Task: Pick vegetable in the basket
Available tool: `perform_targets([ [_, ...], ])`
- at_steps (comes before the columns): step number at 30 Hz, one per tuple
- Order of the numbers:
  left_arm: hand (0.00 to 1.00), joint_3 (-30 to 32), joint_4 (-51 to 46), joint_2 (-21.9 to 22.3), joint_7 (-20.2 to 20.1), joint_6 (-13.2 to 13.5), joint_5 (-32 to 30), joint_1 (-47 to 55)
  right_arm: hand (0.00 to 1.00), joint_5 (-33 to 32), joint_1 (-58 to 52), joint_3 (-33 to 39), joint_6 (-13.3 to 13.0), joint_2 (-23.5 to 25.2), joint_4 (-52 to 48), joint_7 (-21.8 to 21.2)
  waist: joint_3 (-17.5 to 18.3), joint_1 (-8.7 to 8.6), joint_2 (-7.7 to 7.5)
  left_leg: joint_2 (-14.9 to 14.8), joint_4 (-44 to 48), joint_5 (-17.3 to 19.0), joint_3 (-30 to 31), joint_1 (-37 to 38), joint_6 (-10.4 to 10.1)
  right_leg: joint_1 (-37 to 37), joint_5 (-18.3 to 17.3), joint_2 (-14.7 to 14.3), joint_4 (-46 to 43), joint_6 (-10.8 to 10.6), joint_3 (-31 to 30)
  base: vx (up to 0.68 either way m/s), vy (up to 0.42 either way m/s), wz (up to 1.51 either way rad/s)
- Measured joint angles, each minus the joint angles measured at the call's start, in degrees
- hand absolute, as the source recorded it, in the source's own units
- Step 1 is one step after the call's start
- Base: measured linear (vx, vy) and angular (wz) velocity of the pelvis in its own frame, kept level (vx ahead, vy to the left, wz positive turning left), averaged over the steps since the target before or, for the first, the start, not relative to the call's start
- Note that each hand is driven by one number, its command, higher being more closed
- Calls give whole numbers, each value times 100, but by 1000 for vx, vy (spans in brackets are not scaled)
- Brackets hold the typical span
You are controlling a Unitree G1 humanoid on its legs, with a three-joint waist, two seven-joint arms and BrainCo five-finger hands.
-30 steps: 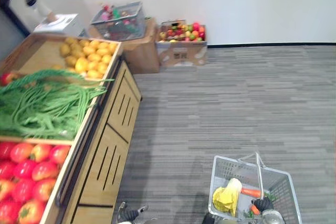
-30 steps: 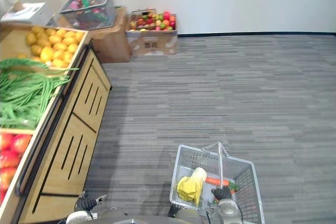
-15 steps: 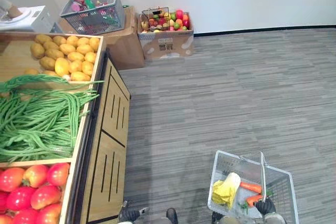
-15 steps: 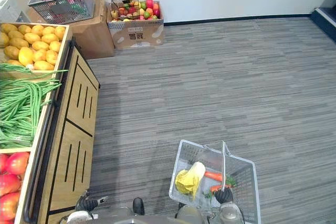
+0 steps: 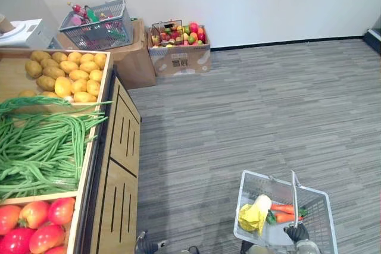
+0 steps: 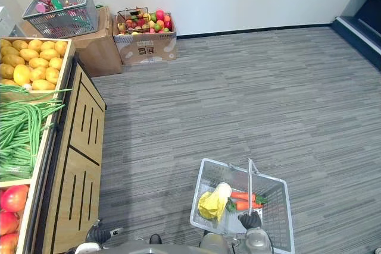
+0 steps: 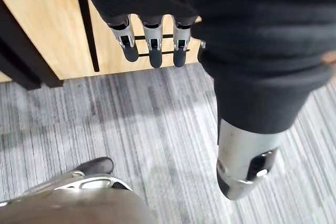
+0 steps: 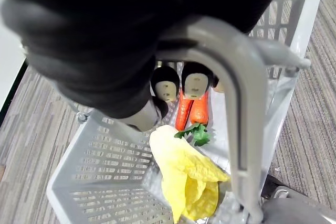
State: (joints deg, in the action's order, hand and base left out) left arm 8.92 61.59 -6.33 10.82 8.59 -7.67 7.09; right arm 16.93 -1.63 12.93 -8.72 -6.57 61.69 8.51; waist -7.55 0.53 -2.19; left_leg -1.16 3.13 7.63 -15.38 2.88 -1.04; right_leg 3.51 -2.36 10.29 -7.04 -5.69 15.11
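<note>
Right hand [image 6: 250, 221] was clenched on the handle [image 8: 231, 82] of the grey basket [image 6: 208, 176]. Its fingers [image 8: 195, 85] curled under the bar, dark tips showing. The basket hung from those fingers over grey carpet [image 6: 238, 99], open side up.

The vegetables lay inside the basket, below the right fingers:
- Two carrots [image 8: 191, 111] lay side by side straight under the fingertips, touching each other. Their green tops pointed opposite ways.
- A yellow cabbage [image 8: 184, 177] lay just past one carrot's top, touching the greens. It was on the side of the basket toward the left hand.

Left hand [image 7: 149, 3] hung low and held nothing. Its fingers [image 7: 151, 51] were released, straight in a row, with the thumb [image 7: 245, 169] apart from them. The slatted wooden front of the stand [image 5: 122, 147] was just beyond those fingertips; whether they touched it, could not tell. Carpet lay beneath them.

On the stand top, well away from both sets of fingers, each in its own compartment:
- yellow fruit [image 5: 65, 72]
- green beans [image 5: 41, 147]
- red fruit [image 5: 33, 227]

Farthest from the fingers, at the wall, a brown box [image 5: 134, 57] bore a grey crate [image 5: 98, 25] of bottles. Just beside it, a pale box [image 5: 178, 60] bore a wire cage [image 5: 178, 31] of mixed fruit.
</note>
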Motion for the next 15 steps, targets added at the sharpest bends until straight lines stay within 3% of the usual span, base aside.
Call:
perform_targets([
  [8, 0, 286, 140, 111, -1, -6, 308, 159, 100, -241, -164, -35, 4, 144, 298, -37, 314, -6, 42, -56, -277, -202, 428, -69, -24, -522, 422, -234, 1129, -34, 471, -44, -46, 25],
  [15, 0, 285, 303, 125, 10, -39, 522, 157, 100, -1161, -205, 56, 9, 258, 482, -54, 370, 8, 87, -58, -500, -310, 664, 175, -54, -892, 453, -301, 1304, -8, 733, 57, -12, 19],
])
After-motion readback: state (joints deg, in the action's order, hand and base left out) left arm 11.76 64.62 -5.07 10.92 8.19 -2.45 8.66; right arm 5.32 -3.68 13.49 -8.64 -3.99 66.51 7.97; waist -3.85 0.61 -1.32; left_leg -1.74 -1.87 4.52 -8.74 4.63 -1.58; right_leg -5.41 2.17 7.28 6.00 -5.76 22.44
